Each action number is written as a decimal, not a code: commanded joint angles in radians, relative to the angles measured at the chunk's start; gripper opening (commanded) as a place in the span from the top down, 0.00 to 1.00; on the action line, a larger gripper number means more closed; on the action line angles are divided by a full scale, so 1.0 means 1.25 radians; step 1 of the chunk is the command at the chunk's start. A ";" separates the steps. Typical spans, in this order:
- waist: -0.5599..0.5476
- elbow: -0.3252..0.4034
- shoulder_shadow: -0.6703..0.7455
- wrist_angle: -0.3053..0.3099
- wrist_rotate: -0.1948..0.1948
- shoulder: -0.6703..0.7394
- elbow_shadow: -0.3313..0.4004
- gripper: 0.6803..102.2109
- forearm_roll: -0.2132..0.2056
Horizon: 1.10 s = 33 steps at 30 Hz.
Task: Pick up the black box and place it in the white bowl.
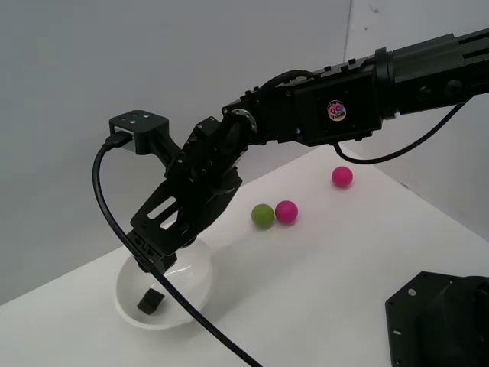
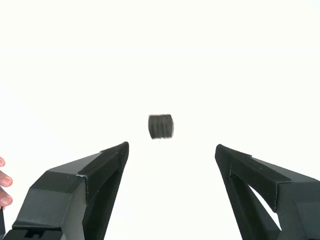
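The black box (image 1: 151, 301) is a tiny matte black cube inside the white bowl (image 1: 195, 264), apart from my fingers. In the wrist view the black box (image 2: 161, 126) looks blurred against the overexposed white of the bowl. My gripper (image 1: 157, 260) hangs over the bowl's rim, just above the box. In the wrist view the gripper (image 2: 171, 149) is open and empty, its two black fingers (image 2: 80, 185) spread wide with the box between and beyond them.
A green ball (image 1: 263, 215) and a pink ball (image 1: 286, 212) sit together on the white table (image 1: 321, 290); another pink ball (image 1: 341, 177) lies farther back. A black base block (image 1: 439, 321) stands at the exterior view's lower right. A black cable (image 1: 153, 267) loops past the bowl. Fingertips (image 2: 3, 182) show at the wrist view's edge.
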 commanded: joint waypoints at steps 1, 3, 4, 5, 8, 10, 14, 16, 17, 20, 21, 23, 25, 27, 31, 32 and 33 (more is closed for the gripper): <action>-0.007 -0.016 0.016 -0.004 -0.018 0.011 -0.022 0.02 -0.017; -0.006 -0.015 0.015 -0.004 -0.018 0.010 -0.021 0.02 -0.016; -0.007 -0.015 0.015 -0.004 -0.018 0.010 -0.021 0.02 -0.017; -0.006 -0.015 0.015 -0.004 -0.018 0.010 -0.021 0.02 -0.016; -0.007 -0.013 0.016 -0.004 -0.018 0.011 -0.020 0.02 -0.016; -0.007 -0.012 0.018 -0.004 -0.015 0.015 -0.018 0.03 -0.017; -0.007 -0.006 0.029 -0.004 -0.011 0.023 -0.012 0.16 -0.016; -0.006 0.000 0.037 -0.004 -0.010 0.031 -0.006 0.37 -0.016; -0.006 0.004 0.042 -0.004 -0.010 0.036 -0.002 0.49 -0.016; -0.004 0.018 0.056 -0.004 -0.007 0.050 0.011 0.71 -0.012; -0.001 0.023 0.061 -0.004 -0.006 0.055 0.017 0.71 -0.011; 0.013 0.037 0.074 -0.004 -0.006 0.069 0.031 0.71 -0.009; 0.034 0.052 0.090 -0.004 -0.005 0.085 0.045 0.71 -0.006; 0.060 0.071 0.109 -0.004 0.004 0.106 0.064 0.71 -0.002; 0.117 0.107 0.160 -0.004 0.029 0.155 0.099 0.71 0.002; 0.134 0.115 0.173 -0.004 0.034 0.169 0.108 0.71 0.002; 0.150 0.125 0.185 -0.004 0.042 0.182 0.118 0.71 0.002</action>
